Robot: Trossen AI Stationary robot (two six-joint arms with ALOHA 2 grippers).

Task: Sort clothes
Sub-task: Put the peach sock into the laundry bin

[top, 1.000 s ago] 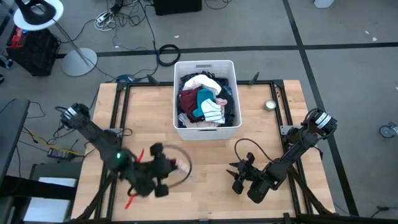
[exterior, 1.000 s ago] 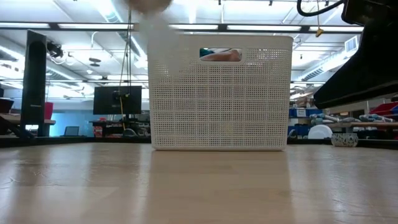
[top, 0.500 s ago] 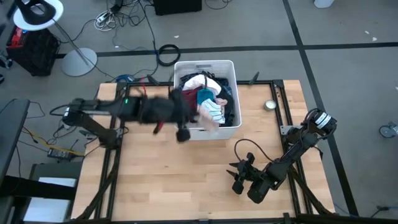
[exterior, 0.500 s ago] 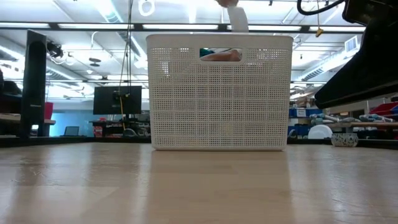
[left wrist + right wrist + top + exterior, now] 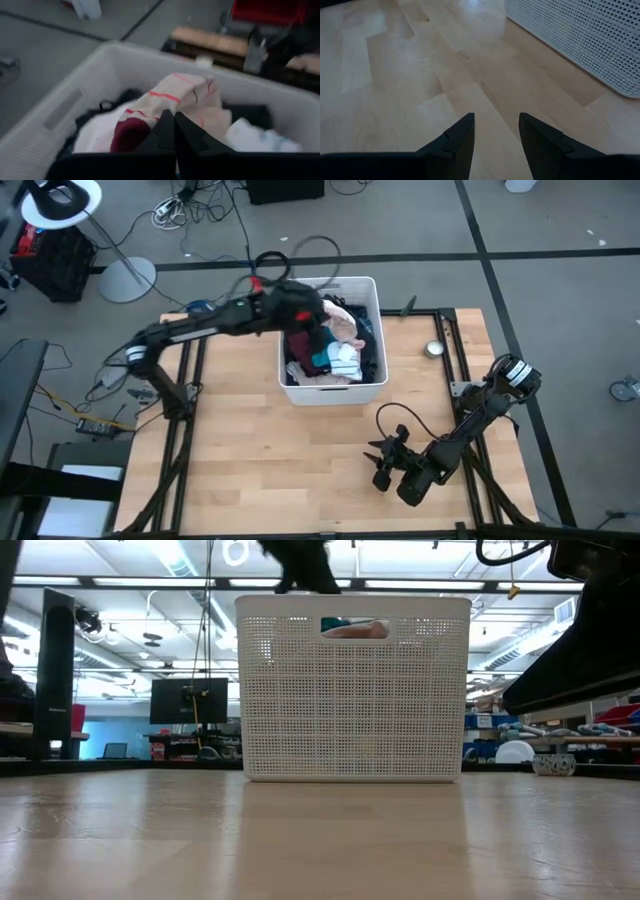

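Table (image 5: 250,470): bare wood, my sorting surface. Basket (image 5: 330,385): white, slotted, at the table's far edge, holding the clothes (image 5: 335,350) heaped inside (teal, maroon, white, pink pieces). Left gripper (image 5: 174,131): over the basket's heap, fingers pressed together, gripping a cream cloth with red stripes; I judge it poised to let go. Right gripper (image 5: 495,135): parked low over the table near the basket, jaws apart, empty.
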